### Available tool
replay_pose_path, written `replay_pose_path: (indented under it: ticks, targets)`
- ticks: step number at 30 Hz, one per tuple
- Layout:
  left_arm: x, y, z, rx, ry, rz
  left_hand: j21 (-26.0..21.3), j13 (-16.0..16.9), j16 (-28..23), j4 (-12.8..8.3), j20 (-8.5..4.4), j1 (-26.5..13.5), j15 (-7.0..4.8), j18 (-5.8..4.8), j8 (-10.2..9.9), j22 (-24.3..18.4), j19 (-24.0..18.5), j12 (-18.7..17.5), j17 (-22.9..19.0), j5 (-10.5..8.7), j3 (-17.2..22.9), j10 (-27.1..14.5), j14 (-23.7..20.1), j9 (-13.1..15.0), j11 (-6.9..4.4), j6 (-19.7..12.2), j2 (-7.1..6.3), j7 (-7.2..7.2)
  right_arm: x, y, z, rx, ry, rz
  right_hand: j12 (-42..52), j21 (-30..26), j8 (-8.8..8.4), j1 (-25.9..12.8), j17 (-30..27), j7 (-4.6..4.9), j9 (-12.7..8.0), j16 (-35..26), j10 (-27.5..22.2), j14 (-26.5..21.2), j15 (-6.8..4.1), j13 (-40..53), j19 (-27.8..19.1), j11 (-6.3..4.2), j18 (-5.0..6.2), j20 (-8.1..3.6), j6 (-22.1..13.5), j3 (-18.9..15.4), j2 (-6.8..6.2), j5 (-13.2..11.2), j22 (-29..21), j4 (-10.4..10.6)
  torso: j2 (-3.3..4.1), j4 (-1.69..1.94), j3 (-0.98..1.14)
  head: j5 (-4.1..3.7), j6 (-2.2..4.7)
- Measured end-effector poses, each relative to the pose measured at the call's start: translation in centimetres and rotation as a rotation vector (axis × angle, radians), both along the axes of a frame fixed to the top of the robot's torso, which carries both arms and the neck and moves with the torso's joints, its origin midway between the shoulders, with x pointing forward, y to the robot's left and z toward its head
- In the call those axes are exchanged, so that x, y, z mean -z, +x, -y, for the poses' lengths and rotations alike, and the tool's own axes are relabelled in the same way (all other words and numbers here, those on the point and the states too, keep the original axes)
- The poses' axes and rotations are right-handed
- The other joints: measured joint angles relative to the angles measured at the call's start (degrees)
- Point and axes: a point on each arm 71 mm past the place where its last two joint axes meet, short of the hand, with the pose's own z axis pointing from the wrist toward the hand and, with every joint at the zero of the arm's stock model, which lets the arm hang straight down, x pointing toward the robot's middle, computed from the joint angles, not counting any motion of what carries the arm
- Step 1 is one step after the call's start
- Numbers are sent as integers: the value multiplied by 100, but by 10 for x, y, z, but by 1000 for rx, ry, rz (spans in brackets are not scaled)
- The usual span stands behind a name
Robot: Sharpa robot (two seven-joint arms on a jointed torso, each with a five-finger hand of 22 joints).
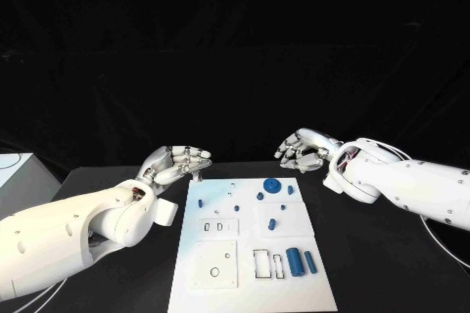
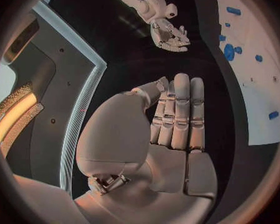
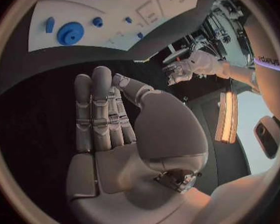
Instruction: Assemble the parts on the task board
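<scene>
Both hands are hovering empty over the table's far end, fingers held partly curled and close together: the left hand (image 1: 176, 162) at the board's 11 o'clock corner, the right hand (image 1: 301, 151) at its 1 o'clock corner. From there the task board (image 1: 294, 286) is stretching toward 6 o'clock, long axis near-to-far. Its blue gear (image 1: 272, 186) is lying nearest the right hand; the blue cylinders (image 1: 301, 261) are sitting side by side at the near end. Smaller parts are too small to identify.
</scene>
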Motion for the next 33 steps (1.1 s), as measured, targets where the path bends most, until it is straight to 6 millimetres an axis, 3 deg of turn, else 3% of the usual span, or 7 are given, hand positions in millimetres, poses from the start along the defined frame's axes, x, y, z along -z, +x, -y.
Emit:
replay_pose_path:
  ticks: [5, 7, 11, 17, 22, 27, 33]
  targets:
    - [-5, -6, 0, 30, 4, -5, 30, 82, 325, 0, -1, -164, -30, -1, 0, 0, 122, 68, 312, 0, 0, 122, 188, 50, -61, 30, -62, -31, -1, -3, -9, -18, -142, 35, 0, 480, -121, -125, 578, 6, 61, 751, -270, 20, 20, -106, 520, 54, -172, 33, -85, 204, -125, -100, 826, 110, 109, 35, -13, -44, 10]
    - [-8, -8, 0, 41, 5, -7, 30, 85, 332, 1, 0, -206, -30, -1, 0, 0, 122, 68, 342, 0, 0, 122, 188, 52, -62, 30, -70, -30, -1, -5, -14, -24, -196, 54, 0, 607, -157, -122, 858, -15, 88, 1080, -374, 20, 20, -131, 650, 80, -172, 44, -124, 254, -203, -125, 1047, 160, 151, 48, -19, -60, 10]
    - [-12, -11, 2, 60, 6, -9, 30, 100, 325, 1, 0, -265, -29, -1, -15, -10, 122, 68, 313, 0, 1, 122, 188, 61, -61, 30, -81, -31, 1, -7, -24, -34, -282, 83, 0, 400, -249, -103, 622, 6, 100, 931, -695, -192, 103, -147, 439, 125, -172, 83, -230, 333, -283, -166, 719, 206, 225, 72, -25, -71, 11]
    - [-16, -14, 3, 79, 5, -13, 30, 113, 273, 27, 0, -317, -19, -1, -34, -43, 122, 67, 278, 0, 26, 90, 130, 71, -30, 8, -90, -52, 7, -10, -31, -34, -368, 108, 0, 294, -278, -109, 557, 5, 108, 940, -806, -240, 114, -147, 348, 129, -172, 94, -269, 337, -337, -269, 572, 211, 315, 105, -26, -88, 9]
    - [-17, -15, 4, 88, 5, -16, -5, 123, 254, 45, 0, -340, -7, -2, -60, -67, 122, 67, 292, 0, 45, 50, 81, 78, -29, -14, -114, -30, 10, -10, -35, -22, -409, 126, 0, 469, -277, -109, 932, 5, 129, 1303, -813, -199, 104, -142, 536, 123, -171, 97, -269, 297, -337, -356, 929, 271, 377, 125, -23, -95, 7]
    - [-18, -16, 5, 95, 4, -18, -24, 124, 229, 58, 0, -385, 13, -2, -60, -84, 121, 67, 299, 0, 58, 27, 61, 84, -10, -46, -114, -23, 14, -11, -38, -14, -430, 134, 0, 483, -277, -130, 983, 4, 130, 1363, -813, -185, 104, -141, 549, 122, -171, 102, -269, 297, -362, -356, 974, 284, 413, 133, -23, -99, 7]
    - [-19, -17, 6, 103, 2, -19, -64, 128, 229, 74, 0, -404, 13, -2, -82, -105, 121, 51, 305, 0, 74, 13, 34, 91, 4, -69, -133, -16, 27, -15, -42, -16, -445, 124, 0, 483, -277, -109, 983, 4, 136, 1363, -813, -185, 104, -141, 549, 122, -171, 102, -270, 297, -383, -356, 983, 284, 460, 142, -9, -76, -8]
